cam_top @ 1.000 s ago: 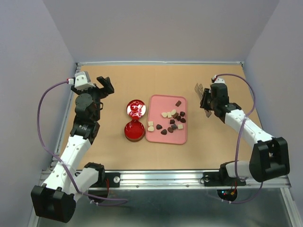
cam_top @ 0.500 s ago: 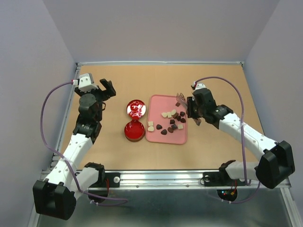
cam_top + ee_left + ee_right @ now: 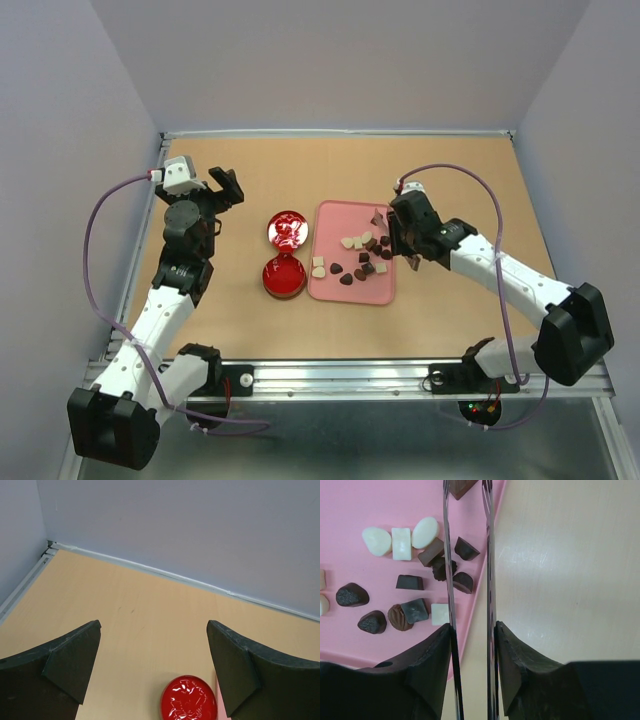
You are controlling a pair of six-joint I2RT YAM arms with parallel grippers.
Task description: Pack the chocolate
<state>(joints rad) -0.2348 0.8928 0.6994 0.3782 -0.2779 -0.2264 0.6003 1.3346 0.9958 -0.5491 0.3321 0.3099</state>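
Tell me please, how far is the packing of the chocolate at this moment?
Nothing looks packed: the open red tin is empty, its lid beside it. In hand: the right gripper, fingers nearly closed, reaches a dark chocolate at the pink tray edge. The left gripper hangs open. All chocolates remain on the tray.

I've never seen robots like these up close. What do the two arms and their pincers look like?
Both arms are white segments joined by chunky black joints, with a purple cable looping along each. The left pincer has broad, dark, wedge-shaped fingers. The right pincer holds thin metal tongs in its black fingers.
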